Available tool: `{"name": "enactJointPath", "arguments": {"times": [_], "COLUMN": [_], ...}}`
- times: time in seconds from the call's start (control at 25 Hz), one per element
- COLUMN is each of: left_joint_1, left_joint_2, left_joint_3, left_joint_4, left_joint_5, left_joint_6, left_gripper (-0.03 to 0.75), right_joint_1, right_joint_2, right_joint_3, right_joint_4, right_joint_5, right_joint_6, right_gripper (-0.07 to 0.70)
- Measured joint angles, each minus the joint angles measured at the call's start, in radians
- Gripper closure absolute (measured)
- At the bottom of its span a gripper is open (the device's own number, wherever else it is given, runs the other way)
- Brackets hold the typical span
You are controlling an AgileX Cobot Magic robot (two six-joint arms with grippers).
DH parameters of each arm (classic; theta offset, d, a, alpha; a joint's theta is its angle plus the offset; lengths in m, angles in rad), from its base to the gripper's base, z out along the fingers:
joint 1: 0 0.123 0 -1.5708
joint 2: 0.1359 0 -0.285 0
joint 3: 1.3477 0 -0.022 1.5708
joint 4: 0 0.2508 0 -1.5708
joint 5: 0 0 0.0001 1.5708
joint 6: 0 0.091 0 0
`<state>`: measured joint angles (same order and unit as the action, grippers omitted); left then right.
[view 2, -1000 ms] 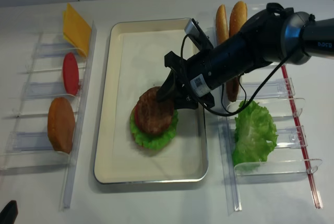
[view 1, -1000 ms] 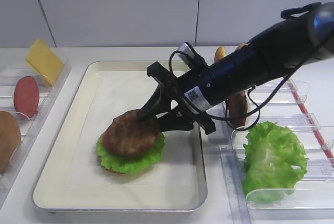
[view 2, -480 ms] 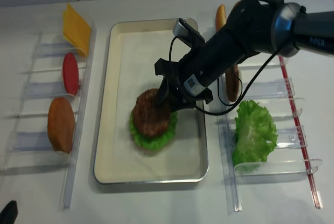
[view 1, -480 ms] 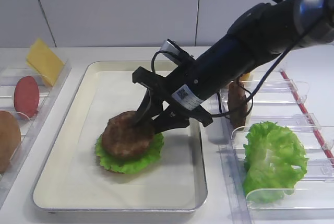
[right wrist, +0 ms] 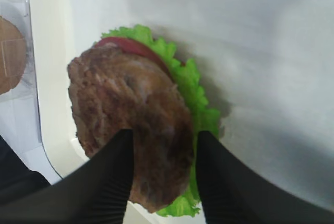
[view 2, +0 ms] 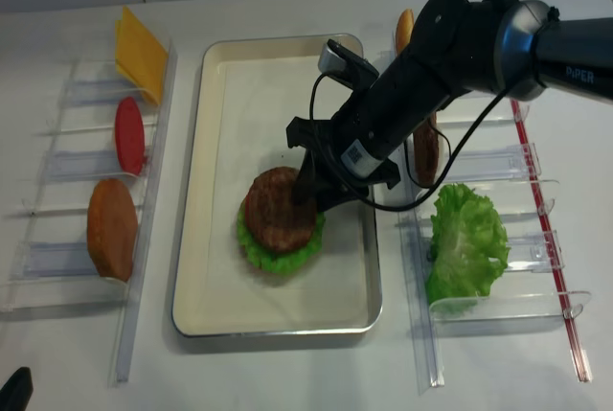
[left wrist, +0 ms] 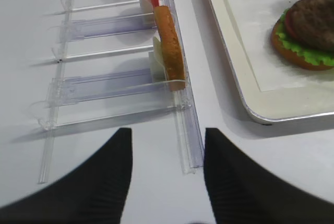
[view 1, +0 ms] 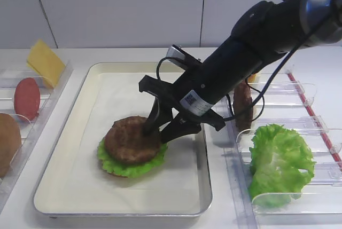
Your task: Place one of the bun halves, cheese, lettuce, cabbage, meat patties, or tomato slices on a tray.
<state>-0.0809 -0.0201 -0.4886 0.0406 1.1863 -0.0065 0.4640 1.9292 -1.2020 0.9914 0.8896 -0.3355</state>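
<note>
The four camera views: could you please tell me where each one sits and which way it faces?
Exterior high: front, angled down at the tray; right arm visible.
Realsense: high in front, angled steeply down on the tray and racks; right arm visible.
Right wrist: behind the right claw, looking at the meat patty on lettuce.
Left wrist: behind the left claw, facing a bun half in the rack.
All four share the burger stack.

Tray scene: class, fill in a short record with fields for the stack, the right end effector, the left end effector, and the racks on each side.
stack: patty on tomato slice, lettuce leaf and bun half, on the tray
right end effector: fingers astride the patty's edge
left end effector: open, holding nothing, over the table
left rack: cheese, red slice, bun
right rack: lettuce, second patty
</note>
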Motion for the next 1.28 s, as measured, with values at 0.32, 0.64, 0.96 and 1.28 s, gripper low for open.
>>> {"name": "enactJointPath", "arguments": {"times": [0.32,0.64,0.96,1.28], "left_joint_1": [0.000,0.000,0.000,0.000], "left_joint_2": [0.000,0.000,0.000,0.000], "left_joint_3": [0.000,0.000,0.000,0.000], "left_joint_4": [0.000,0.000,0.000,0.000], "left_joint_5": [0.000,0.000,0.000,0.000], "left_joint_6": [0.000,0.000,0.000,0.000], "left_gripper": [0.387,0.387,0.387,0.387], "right_joint_1": [0.000,0.000,0.002,0.089], "right_joint_2": [-0.006,-0.033,-0.110,-0.217], "right_joint_3": [-0.002,-0.099,-0.232,-0.388], "right_joint_4": [-0.016,-0.098,-0.301,-0.682], "right_joint_5": [0.000,0.068,0.205,0.338], "right_joint_6": [0.009,0.086,0.222,0.404], "right_gripper": [0.339,0.339,0.339,0.339]}}
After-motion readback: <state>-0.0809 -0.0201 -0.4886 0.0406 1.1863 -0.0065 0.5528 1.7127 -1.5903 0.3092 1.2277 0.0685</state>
